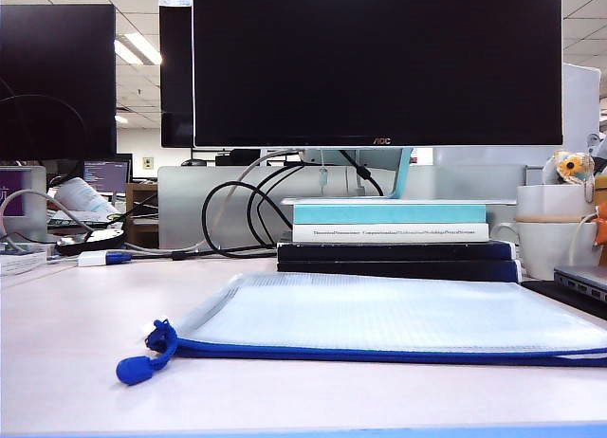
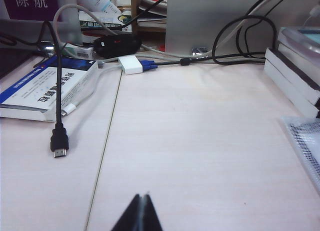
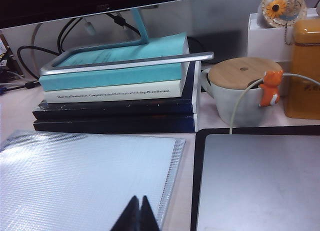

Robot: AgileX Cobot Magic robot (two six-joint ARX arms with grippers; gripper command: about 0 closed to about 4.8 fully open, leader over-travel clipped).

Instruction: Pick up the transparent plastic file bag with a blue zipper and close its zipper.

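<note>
Left hand (image 2: 141,211): fingers pressed together, empty, above bare desk (image 2: 200,141); file bag's corner at right edge of left wrist view. HDMI plug (image 2: 59,143) lies apart on desk, white-blue box (image 2: 45,88) beyond it.

Right hand (image 3: 140,213): fingers pressed together, empty, well above file bag's level and short of it, beside laptop (image 3: 260,181).

Exterior view: neither hand visible. File bag flat on desk, lower centre-right; zipper (image 1: 379,354) along near edge, pull tab (image 1: 136,369) at lower left. Stacked books (image 1: 394,239) behind bag, under monitor (image 1: 377,63); mug (image 3: 235,98) right of books.

Left gripper (image 2: 140,213), right gripper (image 3: 138,214): black, tapered, pointed tips, matte.
</note>
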